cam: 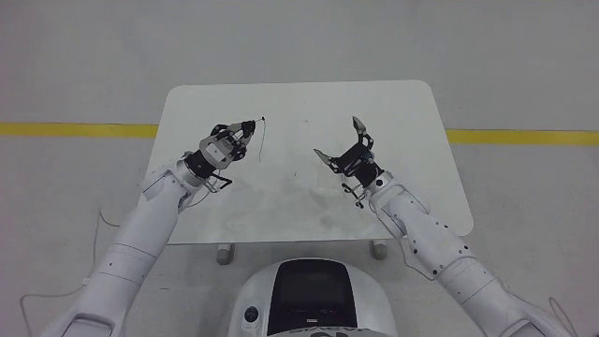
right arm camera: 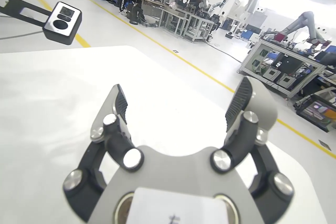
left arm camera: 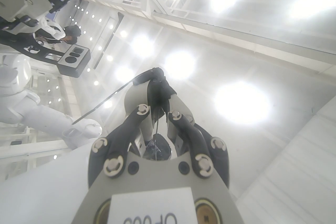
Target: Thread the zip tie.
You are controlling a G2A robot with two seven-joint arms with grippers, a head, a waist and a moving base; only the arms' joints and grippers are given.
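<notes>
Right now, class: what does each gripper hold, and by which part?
The left gripper pinches the zip tie near its thicker end; the right gripper is open and empty.

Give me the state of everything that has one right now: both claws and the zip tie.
Left claw: shut on the zip tie, over the table.
Right claw: open, empty, apart from the left claw.
Zip tie: pinched near one end, strap sticking out to a free tip, not looped.
</notes>
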